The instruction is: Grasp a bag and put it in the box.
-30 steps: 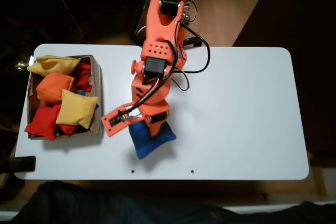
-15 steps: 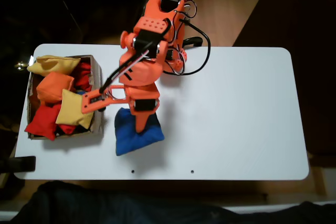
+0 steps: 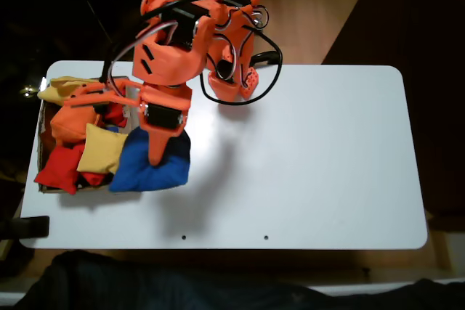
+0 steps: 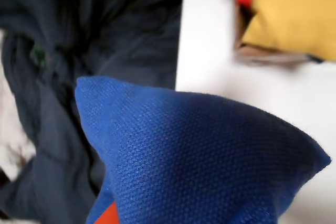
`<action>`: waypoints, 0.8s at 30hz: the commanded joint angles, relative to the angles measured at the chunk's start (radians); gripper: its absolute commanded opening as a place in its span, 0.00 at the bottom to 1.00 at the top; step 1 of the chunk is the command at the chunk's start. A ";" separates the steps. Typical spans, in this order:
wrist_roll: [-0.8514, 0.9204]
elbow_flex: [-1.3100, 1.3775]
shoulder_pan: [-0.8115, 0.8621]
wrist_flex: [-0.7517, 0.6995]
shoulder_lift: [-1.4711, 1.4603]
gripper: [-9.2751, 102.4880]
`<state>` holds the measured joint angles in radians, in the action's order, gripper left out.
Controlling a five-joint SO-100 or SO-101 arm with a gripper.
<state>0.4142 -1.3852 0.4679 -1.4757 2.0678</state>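
The blue bag hangs lifted off the table, with my orange gripper shut on its upper part. It hovers over the right wall of the brown cardboard box at the table's left end in the fixed view. In the wrist view the blue bag takes up the lower half, and an orange fingertip peeks out under it. A corner of the box with a yellow bag in it sits at the upper right.
The box holds several yellow, orange and red bags, such as a yellow bag and an orange one. The white table stretches bare to the right. My arm's base and cables stand at the table's back edge. Dark cloth lies beyond the front edge.
My arm has swung left and lifted, carrying the blue bag from the table's front middle to the box's right wall.
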 commanded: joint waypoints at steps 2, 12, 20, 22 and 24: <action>-0.031 0.161 0.078 -0.017 -0.015 0.08; -0.067 0.298 0.222 -0.012 -0.107 0.08; -0.071 0.359 0.318 -0.011 -0.175 0.09; -0.071 0.365 0.342 -0.009 -0.189 0.08; -0.071 0.368 0.368 -0.009 -0.199 0.08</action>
<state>0.3497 -1.1060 0.7977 -1.4987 1.8592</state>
